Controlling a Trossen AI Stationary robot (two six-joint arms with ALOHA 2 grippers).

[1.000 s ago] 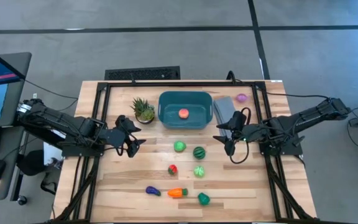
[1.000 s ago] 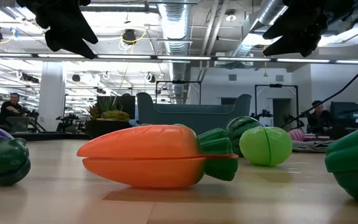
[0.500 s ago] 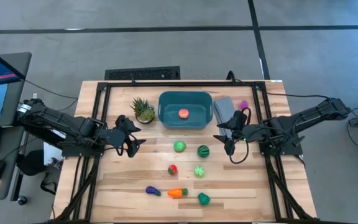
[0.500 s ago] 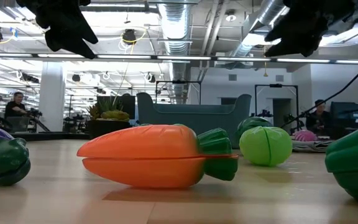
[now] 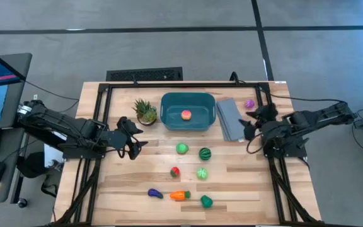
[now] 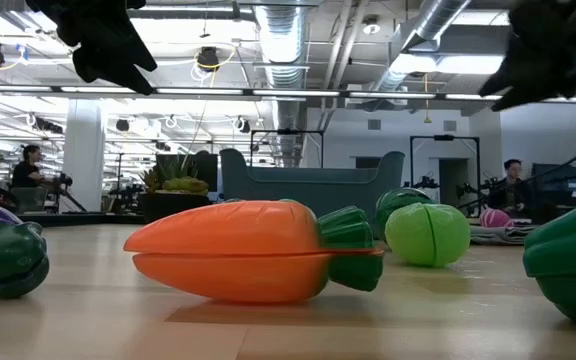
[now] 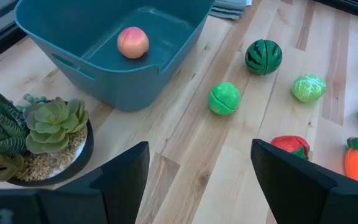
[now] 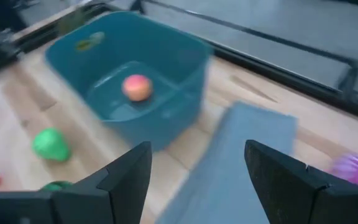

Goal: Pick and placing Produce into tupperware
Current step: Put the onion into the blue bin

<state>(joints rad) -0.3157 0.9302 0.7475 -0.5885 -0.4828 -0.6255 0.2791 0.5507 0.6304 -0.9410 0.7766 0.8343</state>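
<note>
I've swung my right hand (image 5: 252, 128), part open and empty, back over the grey slab (image 5: 229, 118) toward the magenta piece (image 5: 249, 103); left hand (image 5: 133, 140) waits, half open.

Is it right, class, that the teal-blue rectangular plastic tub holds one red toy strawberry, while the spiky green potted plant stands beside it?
Not quite. The teal-blue rectangular plastic tub holds one pink toy peach, not a strawberry; the red toy strawberry lies out on the wooden table. The left wrist view shows this best. The spiky green potted plant does stand beside the tub.
</note>
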